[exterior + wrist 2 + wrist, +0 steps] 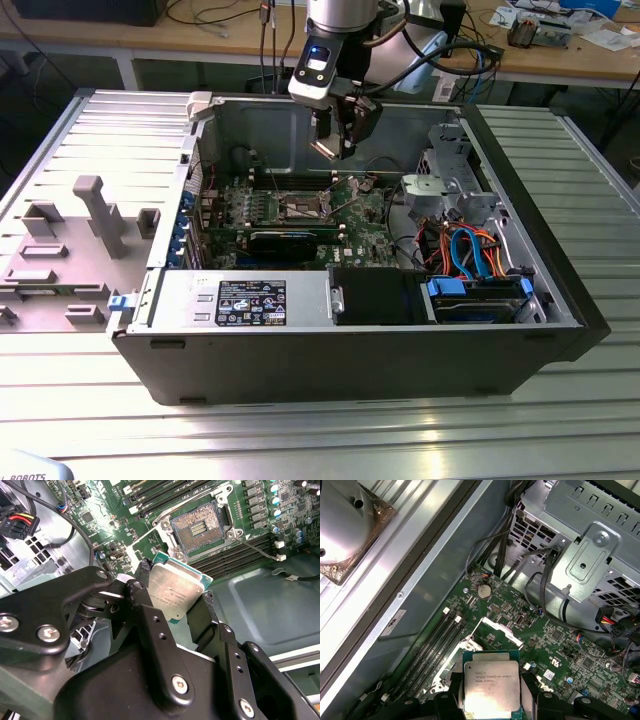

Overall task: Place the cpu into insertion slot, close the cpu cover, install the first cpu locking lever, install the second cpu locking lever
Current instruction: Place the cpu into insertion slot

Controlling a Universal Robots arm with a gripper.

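Note:
My gripper (335,150) hangs inside the open computer case, above the green motherboard (365,225). It is shut on the cpu (175,592), a flat square chip with a silver-grey top, pinched by two opposite edges between black fingers (143,575). In the first wrist view the cpu (491,685) sits between the fingers too. The insertion slot (197,529) lies bare, its dark contact field showing, apart from the chip. The cpu cover (501,629) stands swung up beside the slot. A thin wire lever (255,545) sticks out from the socket's side.
Long memory slots (437,640) flank the socket. A metal drive cage (450,180) with bundled cables (470,255) fills the exterior view's right of the case. The power supply (245,300) lies at the front. A grey parts fixture (70,250) lies outside, on the exterior view's left.

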